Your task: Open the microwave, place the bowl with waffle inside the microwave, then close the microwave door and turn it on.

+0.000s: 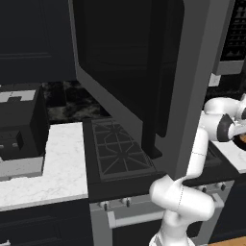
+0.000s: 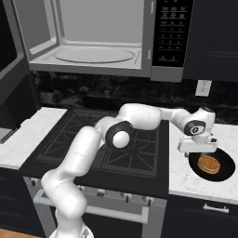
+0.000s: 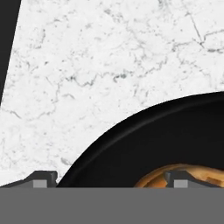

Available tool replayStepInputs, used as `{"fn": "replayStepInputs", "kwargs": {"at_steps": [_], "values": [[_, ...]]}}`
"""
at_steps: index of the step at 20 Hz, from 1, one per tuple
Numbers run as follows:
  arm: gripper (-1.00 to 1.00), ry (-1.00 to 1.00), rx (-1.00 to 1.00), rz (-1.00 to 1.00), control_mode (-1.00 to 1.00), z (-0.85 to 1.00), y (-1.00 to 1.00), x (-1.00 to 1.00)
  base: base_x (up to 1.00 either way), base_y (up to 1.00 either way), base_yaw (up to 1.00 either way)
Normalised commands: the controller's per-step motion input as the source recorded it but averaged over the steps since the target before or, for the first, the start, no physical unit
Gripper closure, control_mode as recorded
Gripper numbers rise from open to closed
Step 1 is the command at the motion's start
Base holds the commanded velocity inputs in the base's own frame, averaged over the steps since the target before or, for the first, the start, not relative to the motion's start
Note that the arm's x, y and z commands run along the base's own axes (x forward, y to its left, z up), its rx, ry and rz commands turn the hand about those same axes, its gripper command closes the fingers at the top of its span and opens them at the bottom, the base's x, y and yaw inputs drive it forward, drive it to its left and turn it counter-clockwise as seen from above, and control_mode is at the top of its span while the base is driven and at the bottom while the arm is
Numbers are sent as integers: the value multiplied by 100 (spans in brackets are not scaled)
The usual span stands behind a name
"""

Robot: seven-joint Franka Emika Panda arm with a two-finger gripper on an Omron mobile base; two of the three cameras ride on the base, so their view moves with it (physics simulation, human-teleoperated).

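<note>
The microwave (image 2: 93, 37) hangs above the stove with its cavity and glass turntable exposed. The microwave door (image 1: 125, 57) is swung wide open to the left. The bowl with waffle (image 2: 223, 169), shallow and black, sits on the white marble counter right of the stove, with the orange-brown waffle (image 2: 208, 163) inside. My gripper (image 2: 199, 148) points down at the bowl's left rim and stands open. In the hand view the gripper (image 3: 111, 180) straddles the bowl (image 3: 175, 135) at its rim: one fingertip (image 3: 43, 178) is over the counter, the other over the waffle (image 3: 153, 177).
A black gas stove (image 2: 116, 139) lies under my arm. The open door overhangs the stove's left half. A black boxy appliance (image 1: 19, 129) stands on the left counter. A wall outlet (image 2: 203, 87) is behind the bowl's counter (image 2: 186, 176).
</note>
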Motion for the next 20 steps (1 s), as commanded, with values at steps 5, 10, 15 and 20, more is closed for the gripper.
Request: {"fn": "replayStepInputs", "kwargs": {"at_steps": [5, 10, 15, 20], "values": [[100, -9, 0, 0, -100, -31, 0, -38, 0, 0, 0], [100, -5, 0, 4, -100, -17, 6, -73, 0, 0, 0], [100, -7, -1, 16, -100, 9, 39, -69, 0, 0, 0], [100, -12, -5, 28, -100, 29, 78, -74, 0, 0, 0]]}}
